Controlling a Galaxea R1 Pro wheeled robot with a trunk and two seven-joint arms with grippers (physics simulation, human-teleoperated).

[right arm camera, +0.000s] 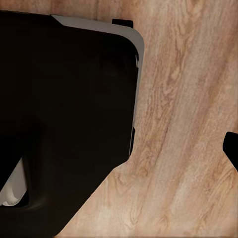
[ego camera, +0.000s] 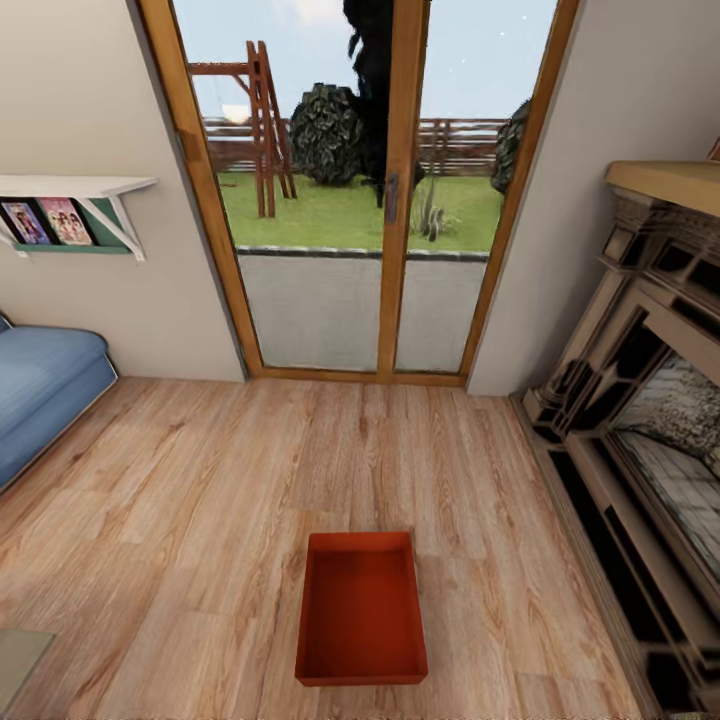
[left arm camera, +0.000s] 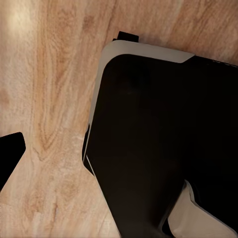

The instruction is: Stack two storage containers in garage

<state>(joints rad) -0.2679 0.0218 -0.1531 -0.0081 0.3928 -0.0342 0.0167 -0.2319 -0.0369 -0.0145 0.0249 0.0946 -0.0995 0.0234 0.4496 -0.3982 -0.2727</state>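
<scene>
Head view looks down on one red-orange storage container (ego camera: pixel 361 608) lying open and empty on the light wood floor (ego camera: pixel 200 500) of the living room, near the lower middle of the picture, with the glass doors (ego camera: pixel 350 200) beyond it, the blue sofa (ego camera: pixel 40 385) off to the left and the dark fireplace (ego camera: pixel 640 430) to the right. One container is all I can point to here.

Judging by that, the task is at its start: the robot faces the first bin and has not yet taken hold of it. The next move calls for bringing both arms down and forward to opposite walls of the bin, since it looks too broad for one claw, then lifting it level before driving off to the garage.

Left wrist view and right wrist view both look down past the robot's own dark base (left arm camera: pixel 163 139) (right arm camera: pixel 64 114) at the plank floor. A black shape at the edge of each may be a fingertip, but that is too little to go on: I cannot tell how far either claw is open. Nothing appears between or against them.
</scene>
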